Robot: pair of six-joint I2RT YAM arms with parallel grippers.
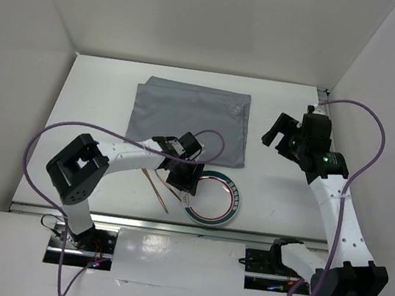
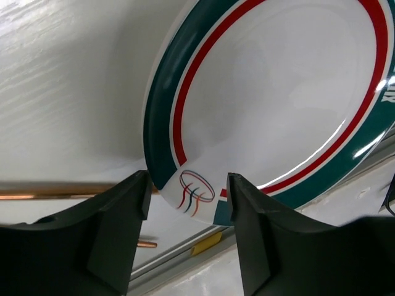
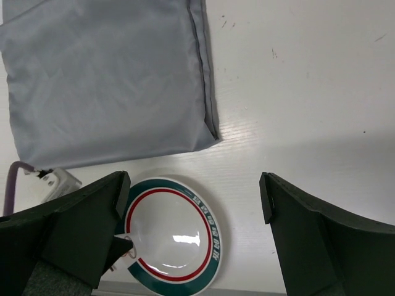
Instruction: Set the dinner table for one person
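The white dinner table (image 1: 94,95) carries a white plate (image 1: 218,200) with a green and red rim, near the front edge. My left gripper (image 1: 182,181) is open at the plate's left rim. In the left wrist view the plate (image 2: 278,92) fills the upper right of the frame and its logo edge lies between the spread fingers (image 2: 117,228), with nothing gripped. My right gripper (image 1: 283,135) is open and empty, raised over the table right of the cloth. Its wrist view looks down on the plate (image 3: 176,237) between its open jaws.
A grey folded cloth (image 1: 191,117) lies behind the plate and also shows in the right wrist view (image 3: 105,80). Thin copper sticks (image 1: 156,186) lie left of the plate, under the left gripper. The table's front edge rail (image 1: 134,220) runs just below the plate. White walls enclose the table.
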